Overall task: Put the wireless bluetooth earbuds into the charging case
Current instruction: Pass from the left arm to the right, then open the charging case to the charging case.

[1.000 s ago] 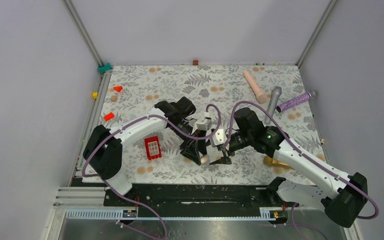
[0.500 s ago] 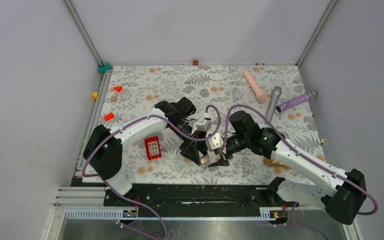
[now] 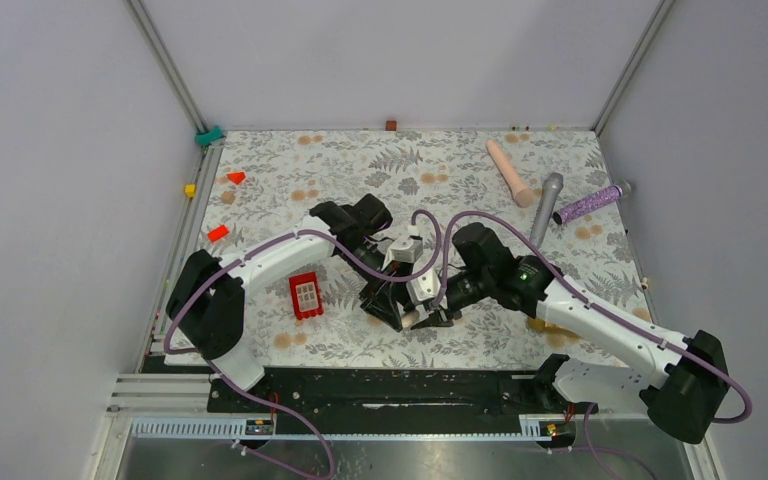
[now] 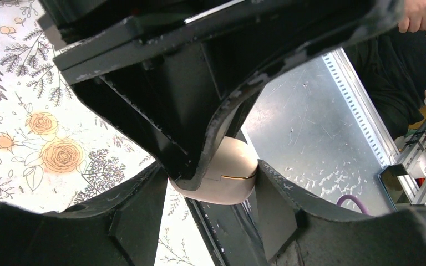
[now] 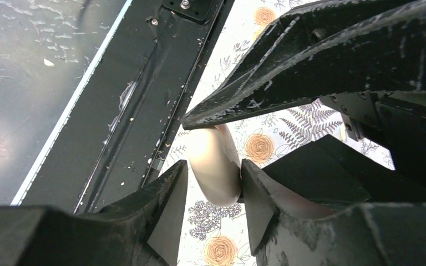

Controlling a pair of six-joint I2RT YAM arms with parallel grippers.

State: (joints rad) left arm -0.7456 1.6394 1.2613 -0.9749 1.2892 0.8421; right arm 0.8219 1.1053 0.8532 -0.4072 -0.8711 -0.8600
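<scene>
Floral tablecloth below, left hand and right hand both clamp the cream charging case.

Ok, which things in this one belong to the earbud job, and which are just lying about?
Job in hand:
- charging case, cream, closed, gripped by the left gripper and the right gripper
- earbuds: none visible

Lying about:
- red block
- pink rod
- grey rod
- purple stick
- red wedge
- red chip
- yellow cube
</scene>
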